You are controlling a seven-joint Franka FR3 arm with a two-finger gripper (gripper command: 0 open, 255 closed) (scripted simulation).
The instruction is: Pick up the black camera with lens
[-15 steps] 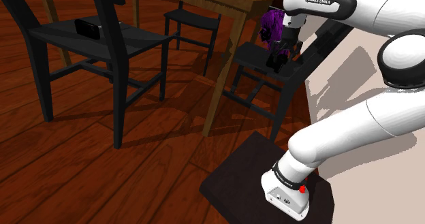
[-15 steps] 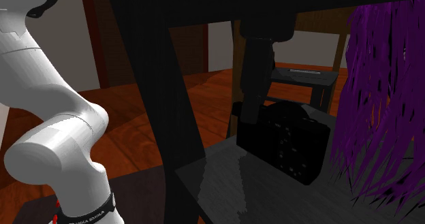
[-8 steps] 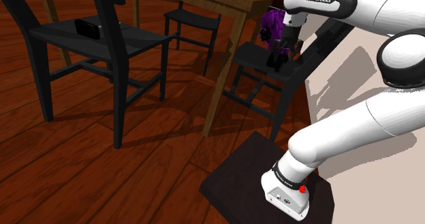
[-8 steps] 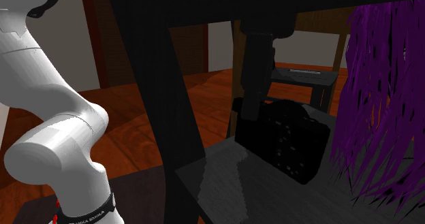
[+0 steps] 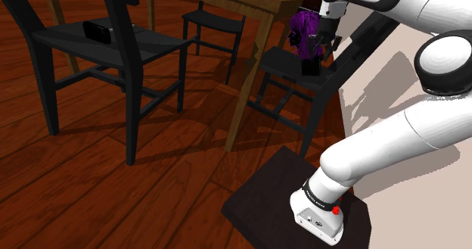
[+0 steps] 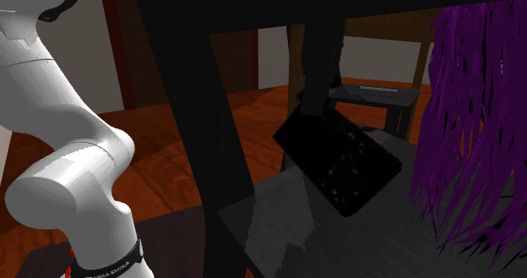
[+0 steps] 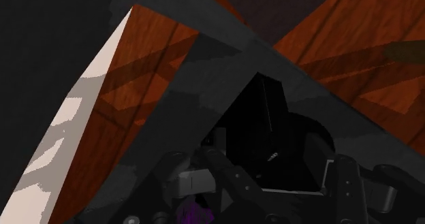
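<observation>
- We are seeing the end effector (image 5: 310,51) clamping the black camera (image 6: 338,162) between its two fingers, gripping it by its upper edge.
- The camera is hanging tilted right beneath the end effector, with one corner pointing down at the dark chair seat (image 6: 274,230) below.
- We cannot tell whether that corner is touching the seat.
- Purple tassels (image 6: 473,124) are hanging just beside the end effector and the camera.
- The wooden floor (image 7: 156,66) is lying well below the end effector.
</observation>
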